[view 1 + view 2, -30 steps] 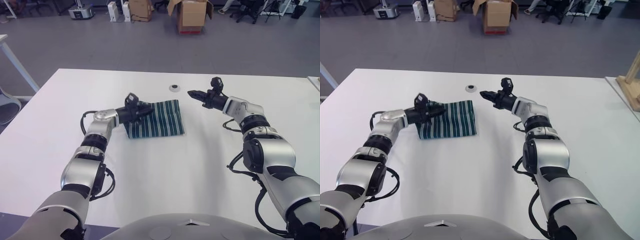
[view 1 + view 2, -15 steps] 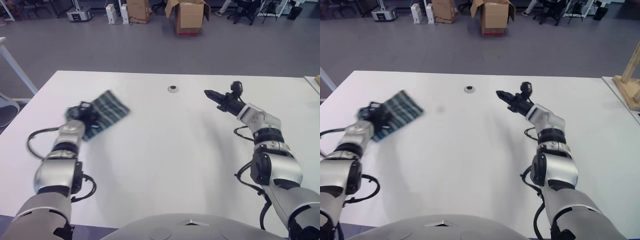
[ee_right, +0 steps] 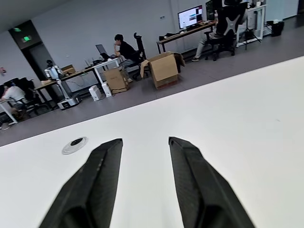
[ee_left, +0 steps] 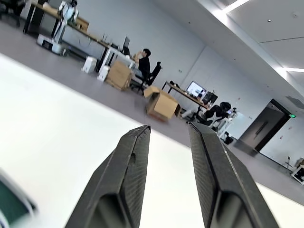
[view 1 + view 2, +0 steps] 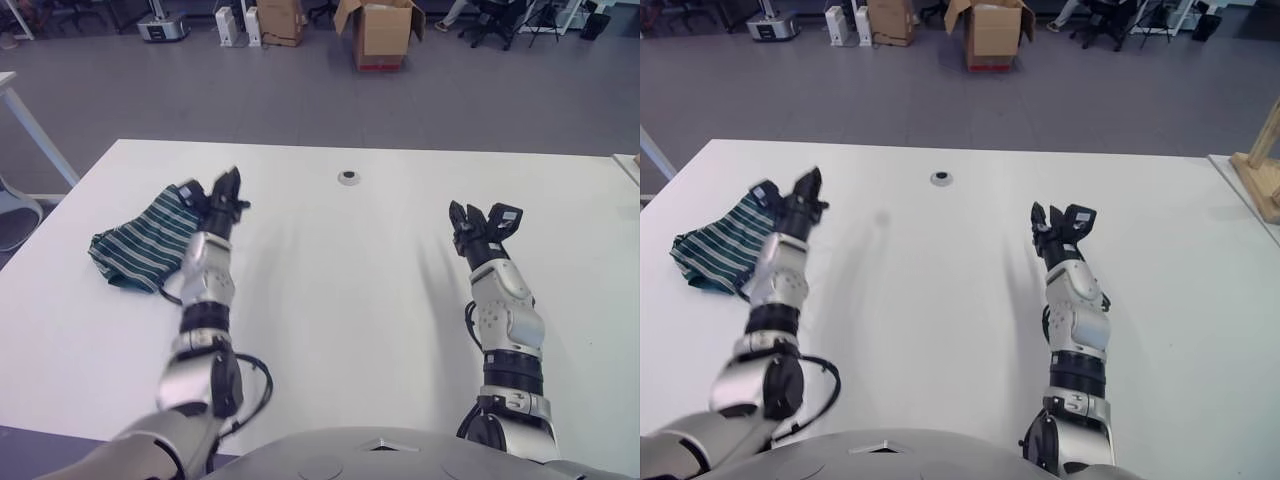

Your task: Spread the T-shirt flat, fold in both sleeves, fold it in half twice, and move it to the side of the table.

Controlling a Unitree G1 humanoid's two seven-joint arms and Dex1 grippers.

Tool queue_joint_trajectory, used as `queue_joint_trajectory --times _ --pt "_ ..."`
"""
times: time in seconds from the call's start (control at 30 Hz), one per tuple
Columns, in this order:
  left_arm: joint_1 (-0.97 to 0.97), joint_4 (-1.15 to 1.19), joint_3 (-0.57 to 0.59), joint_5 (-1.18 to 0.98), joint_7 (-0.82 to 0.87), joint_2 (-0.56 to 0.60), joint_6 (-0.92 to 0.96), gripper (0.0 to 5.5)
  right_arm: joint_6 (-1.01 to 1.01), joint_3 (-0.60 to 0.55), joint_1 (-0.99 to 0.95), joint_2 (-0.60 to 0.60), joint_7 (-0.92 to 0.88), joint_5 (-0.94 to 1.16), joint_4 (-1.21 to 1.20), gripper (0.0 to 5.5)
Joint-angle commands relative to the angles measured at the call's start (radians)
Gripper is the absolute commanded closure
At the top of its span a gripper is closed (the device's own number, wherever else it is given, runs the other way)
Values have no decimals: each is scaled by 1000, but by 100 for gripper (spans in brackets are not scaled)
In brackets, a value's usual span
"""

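We judge the task to be all but finished. The green, white-striped T-shirt lies as a compact folded bundle on the white table, close to its left edge and well away from the middle. We cannot count the folds from here. The bundle sits askew with a somewhat rumpled near edge, so the fold looks loose rather than crisp.

Our left hand is raised just beside the shirt, on the side toward the table's centre. Its two fingers are parted with nothing between them. Our right hand is up over the right half of the table, well apart from the shirt, fingers likewise spread and empty.

Little seems left beyond perhaps tidying the bundle.
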Motion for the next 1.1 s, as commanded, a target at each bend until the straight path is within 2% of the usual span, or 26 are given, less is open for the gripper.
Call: queue_joint_trajectory --times 0.03,0.17,0.4,1.0,1.1 --pt "101 -126 -88 79 45 -42 38 403 -46 22 29 11 -79 -61 10 368" --pt "177 -162 -164 210 68 -14 20 403 -96 64 32 18 -100 -103 23 368" --pt "188 -123 -193 279 93 -15 -19 403 -134 103 66 28 -113 -115 12 368" --pt "145 -97 -242 242 0 -57 14 403 -197 100 127 32 -167 -137 -4 368" --pt "132 -99 -200 190 32 -74 46 403 -205 97 131 26 -172 -141 -5 368"
